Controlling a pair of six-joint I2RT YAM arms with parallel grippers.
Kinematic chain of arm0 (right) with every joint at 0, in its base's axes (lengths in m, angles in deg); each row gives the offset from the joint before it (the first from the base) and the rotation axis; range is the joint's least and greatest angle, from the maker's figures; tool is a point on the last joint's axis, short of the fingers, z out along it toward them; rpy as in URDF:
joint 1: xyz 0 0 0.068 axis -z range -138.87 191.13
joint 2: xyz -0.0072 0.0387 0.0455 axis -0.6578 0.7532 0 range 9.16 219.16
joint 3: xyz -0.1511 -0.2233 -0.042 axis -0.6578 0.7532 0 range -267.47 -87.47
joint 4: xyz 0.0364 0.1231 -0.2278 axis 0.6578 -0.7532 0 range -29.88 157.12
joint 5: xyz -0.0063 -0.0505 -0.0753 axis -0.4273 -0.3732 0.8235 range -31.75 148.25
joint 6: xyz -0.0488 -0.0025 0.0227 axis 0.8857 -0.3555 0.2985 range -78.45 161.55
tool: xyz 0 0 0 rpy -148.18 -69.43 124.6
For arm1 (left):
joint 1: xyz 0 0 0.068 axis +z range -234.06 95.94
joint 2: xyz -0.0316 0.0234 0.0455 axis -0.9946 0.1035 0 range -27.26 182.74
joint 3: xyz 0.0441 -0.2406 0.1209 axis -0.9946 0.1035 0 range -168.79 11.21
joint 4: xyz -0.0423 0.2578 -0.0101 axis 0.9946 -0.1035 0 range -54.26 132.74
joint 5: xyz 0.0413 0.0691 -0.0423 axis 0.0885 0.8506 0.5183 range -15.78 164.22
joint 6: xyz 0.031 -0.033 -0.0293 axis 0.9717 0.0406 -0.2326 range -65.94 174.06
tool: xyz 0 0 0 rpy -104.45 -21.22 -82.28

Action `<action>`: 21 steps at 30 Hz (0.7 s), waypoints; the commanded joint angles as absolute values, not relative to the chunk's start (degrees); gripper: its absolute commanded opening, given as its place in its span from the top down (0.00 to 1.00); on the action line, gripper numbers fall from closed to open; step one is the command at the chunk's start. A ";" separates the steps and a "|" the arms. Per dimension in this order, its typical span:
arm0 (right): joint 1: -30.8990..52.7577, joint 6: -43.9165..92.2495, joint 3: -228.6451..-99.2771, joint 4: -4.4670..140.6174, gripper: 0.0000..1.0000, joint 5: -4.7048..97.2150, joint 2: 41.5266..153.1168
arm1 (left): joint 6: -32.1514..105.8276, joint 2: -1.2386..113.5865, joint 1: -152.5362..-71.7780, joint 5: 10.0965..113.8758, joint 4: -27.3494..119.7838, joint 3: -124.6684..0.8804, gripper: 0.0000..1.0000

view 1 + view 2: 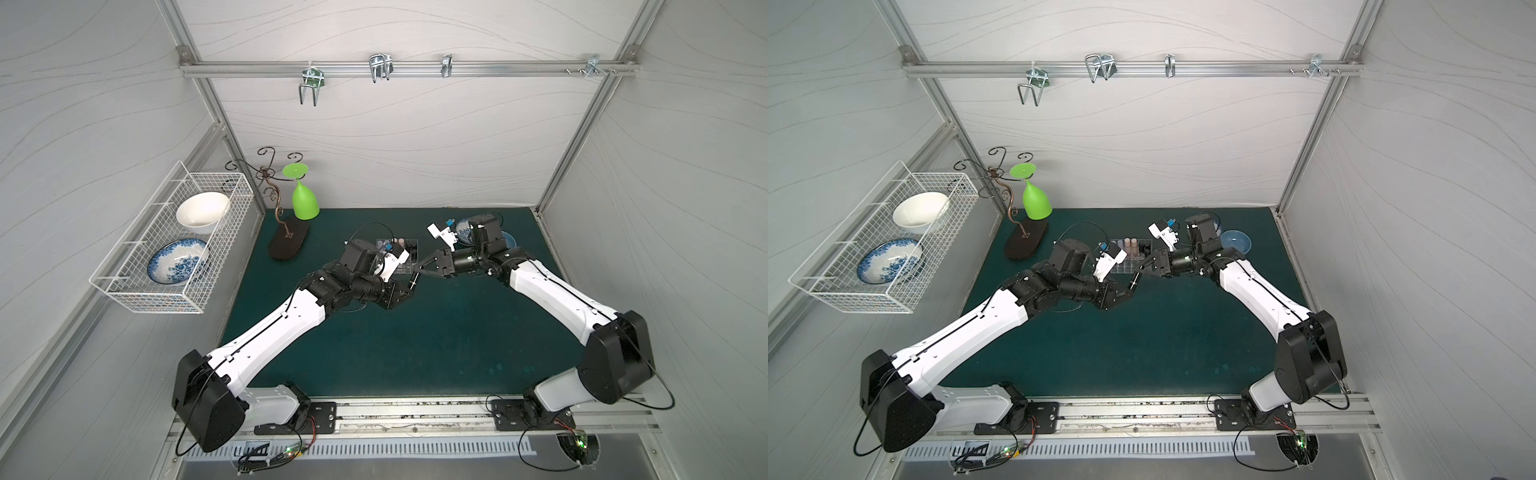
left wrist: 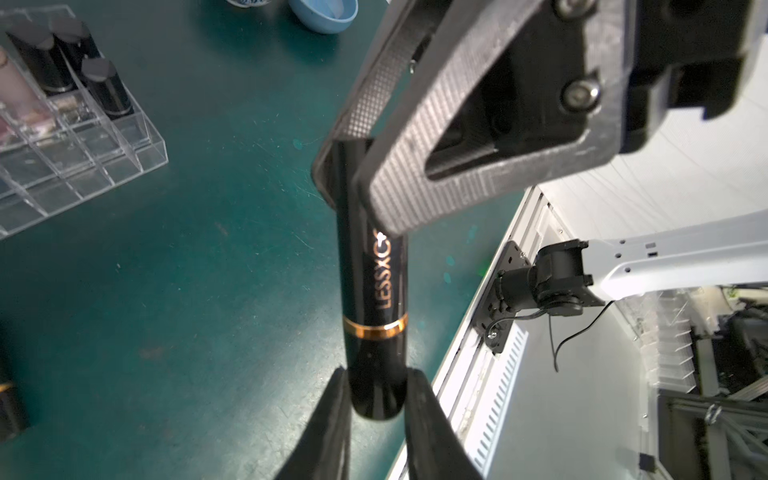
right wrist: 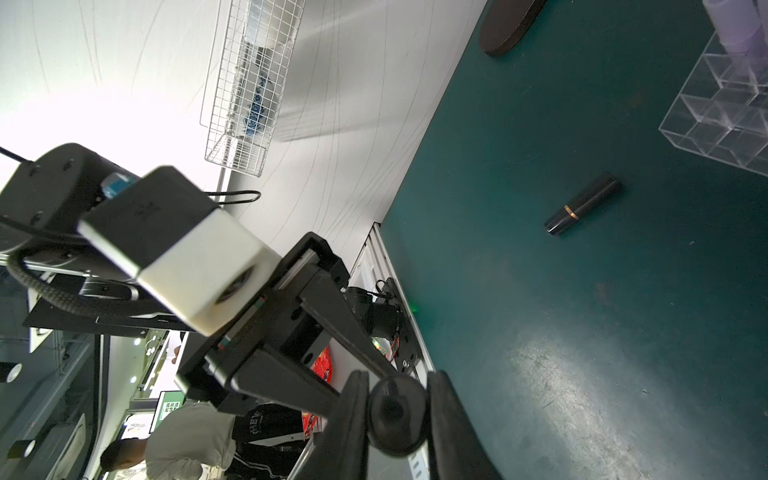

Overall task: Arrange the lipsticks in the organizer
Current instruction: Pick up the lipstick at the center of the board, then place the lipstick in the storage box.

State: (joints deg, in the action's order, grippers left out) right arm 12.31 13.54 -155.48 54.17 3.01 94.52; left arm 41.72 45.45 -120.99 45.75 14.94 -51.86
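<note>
My left pincer (image 2: 376, 376) flanks one end of the black lipstick (image 2: 374, 286); pressing or not, I cannot tell. It hangs over the counter (image 2: 187, 291), just near of the organizer (image 2: 141, 145). Light, stiff, glossy, probably slippery: grip across the barrel. My right pincer (image 3: 399, 390) clamps the other end.

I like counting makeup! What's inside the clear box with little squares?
Black lipsticks and peach-pink lipsticks stand in the organizer; several cells are empty. The left arm hides some cells from above.
</note>
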 commanded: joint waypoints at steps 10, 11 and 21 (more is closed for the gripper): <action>9.71 24.25 -160.29 50.83 0.82 33.33 97.41 | 39.03 38.95 -120.83 79.70 16.29 -47.10 0.16; 8.95 25.32 -160.18 51.98 0.82 37.41 97.82 | 38.94 39.01 -120.43 80.29 16.91 -46.24 0.16; 1.61 35.70 -166.45 57.58 0.81 60.85 108.53 | 37.41 33.99 -116.61 87.47 29.79 -34.03 0.24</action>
State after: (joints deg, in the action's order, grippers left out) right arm 2.91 31.09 -163.59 54.68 51.53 105.62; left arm 38.49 35.97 -118.21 83.73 22.64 -35.22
